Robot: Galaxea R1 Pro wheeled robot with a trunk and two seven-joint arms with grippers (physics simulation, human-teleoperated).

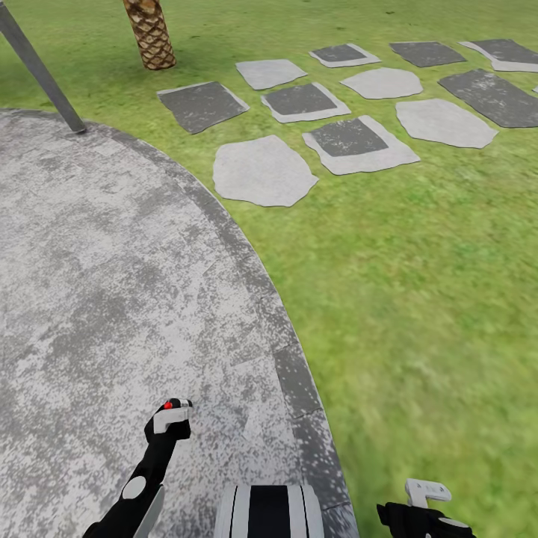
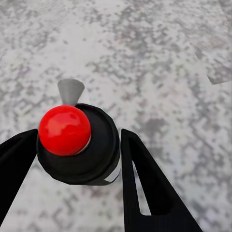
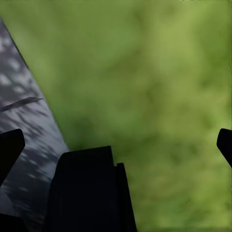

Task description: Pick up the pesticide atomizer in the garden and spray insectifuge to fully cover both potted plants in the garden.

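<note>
pesticide atomizer [image 2: 77,145]: 1, clamped in left hand [image 1: 170,418] over patio [image 1: 112,284], no readable label | right hand [image 3: 116,145]: wide open, empty, above lawn [image 1: 418,299] | stepping stones [image 1: 263,170]: about 11 | palm trunk [image 1: 150,33]: 1

Left arm [image 1: 142,482]: black links w/ a round white disc on the side; white bracket at the wrist. Left gripper [image 2: 79,150]: two black tapered fingers [image 2: 145,179], one w/ a slot-shaped cutout. Right arm [image 1: 422,517]: black, w/ white angular bracket on top. Trunk [image 1: 269,512]: white shell w/ black vertical panels, near edge, centre. Right gripper fingers [image 3: 9,147]: black, blunt-tipped.
</note>
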